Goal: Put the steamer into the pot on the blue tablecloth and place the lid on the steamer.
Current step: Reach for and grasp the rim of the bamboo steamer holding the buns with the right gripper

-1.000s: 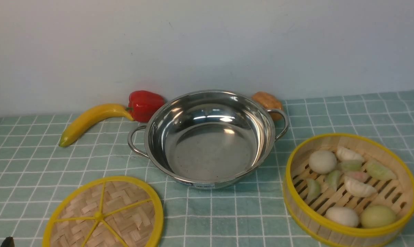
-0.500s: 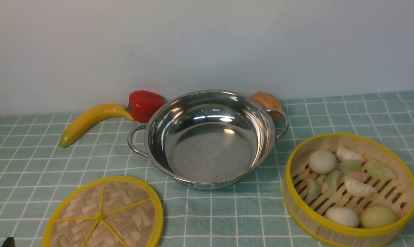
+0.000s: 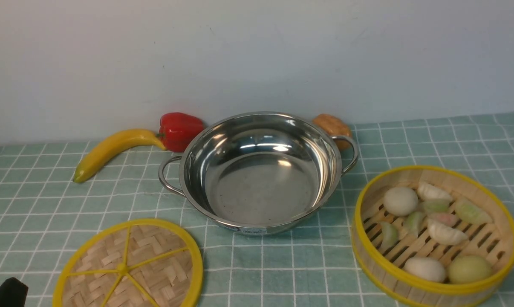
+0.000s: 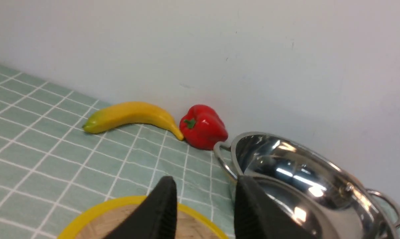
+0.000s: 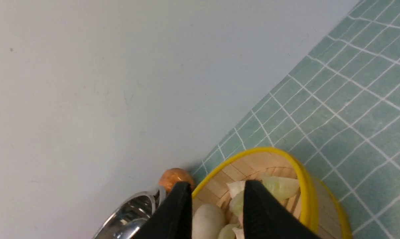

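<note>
**Q:** Front view: where do the task items lie?

**A:** I read it as follows. The pot point(image 3: 261, 187) sits at centre frame on the blue tablecloth point(image 3: 48, 200), upright, with nothing inside it. The steamer point(image 3: 368, 260) stands at lower right, apart from the pot, also on the cloth. It holds dumplings point(image 3: 444, 232) and buns point(image 3: 400, 200) on its slatted floor. The lid point(image 3: 127, 264) lies flat at lower left, spokes up, near the pot's front rim but not touching it.

**Q:** And behind the pot?

**A:** A banana point(image 3: 112, 149) and a red pepper point(image 3: 178, 130) lie at centre left, tip to side against each other by the wall point(image 3: 257, 55). The pepper is just beside the pot's left handle. A brown rounded object point(image 3: 331, 125) sits behind the right handle.

**Q:** State of the end effectors?

**A:** In its wrist view, the left gripper point(image 4: 206, 189) has its jaws parted with nothing between them. It is held up short of the lid, well away from the pot. It does not touch the lid. In the front view only a black part of it shows, in the lower left corner. The right gripper point(image 5: 216, 189) also has its jaws apart and empty, held up in front of the steamer. It is outside the front view.
</note>
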